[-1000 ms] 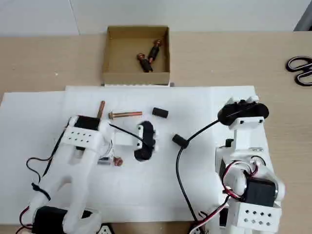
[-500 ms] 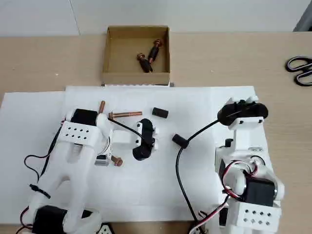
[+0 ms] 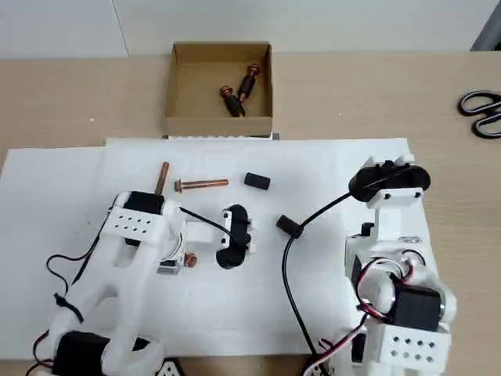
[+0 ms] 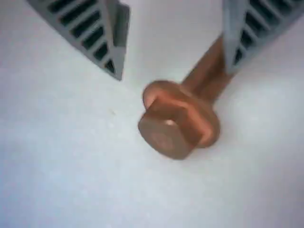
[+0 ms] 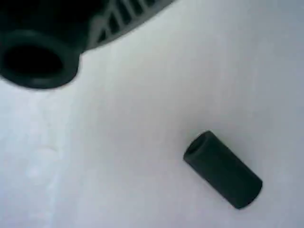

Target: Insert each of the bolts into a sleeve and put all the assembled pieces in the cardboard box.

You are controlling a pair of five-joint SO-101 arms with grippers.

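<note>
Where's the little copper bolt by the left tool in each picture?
High view: the bolt lies on the white paper, left of middle, at the left arm's tip.
Left wrist view: the bolt sits mid-picture, between the fingers of the open left tool.
Right wrist view: a black sleeve instead.
Shared landmark: the white paper.

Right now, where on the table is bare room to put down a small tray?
Free: the white sheet between the left arm and the black cable; the table between cardboard box and scissors. Crowded: mid-sheet, around the bolts and sleeves.
</note>
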